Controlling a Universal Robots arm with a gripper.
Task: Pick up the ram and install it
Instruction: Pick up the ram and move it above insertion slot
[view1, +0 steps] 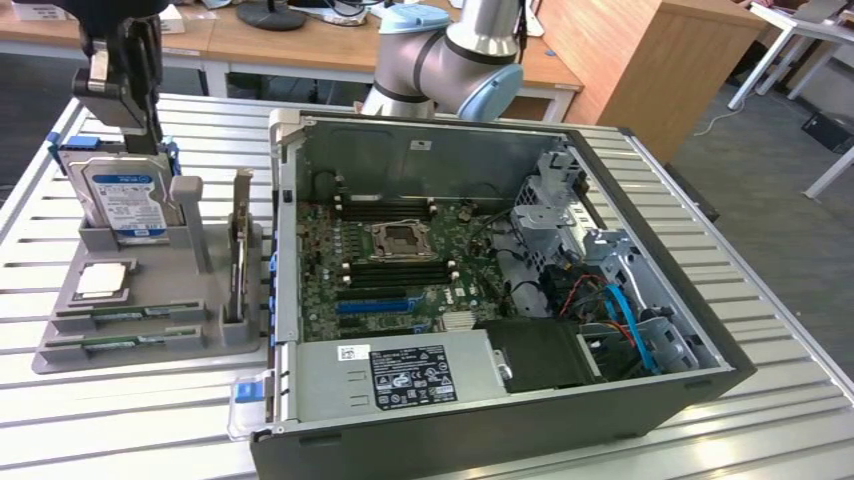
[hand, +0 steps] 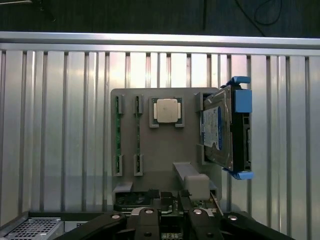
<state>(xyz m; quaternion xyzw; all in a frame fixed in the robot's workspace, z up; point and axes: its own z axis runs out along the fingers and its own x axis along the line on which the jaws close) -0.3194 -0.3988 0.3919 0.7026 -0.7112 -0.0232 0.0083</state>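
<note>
Two ram sticks, thin green boards, lie edge-up in slots at the front of the grey holder tray (view1: 200, 325): one ram stick (view1: 123, 314) behind, the other ram stick (view1: 118, 343) nearer the table edge. From the wrist they are two narrow green strips, one ram stick (hand: 118, 135) beside the other (hand: 137, 134). My gripper (view1: 134, 122) hangs high above the tray, over its middle, open and holding nothing. Its dark fingers (hand: 148, 214) frame the wrist picture's lower edge. The open computer case (view1: 287, 200) with its motherboard (view1: 387, 270) stands at the exterior view's right of the tray.
The tray also carries an upright blue-labelled hard drive (view1: 127, 195), a square silver processor (view1: 104, 280) and a thin board standing on edge (view1: 240, 250). Everything rests on a slatted metal table (view1: 134, 420). Wooden desks stand behind, and the arm's base (view1: 441, 70) rises behind the case.
</note>
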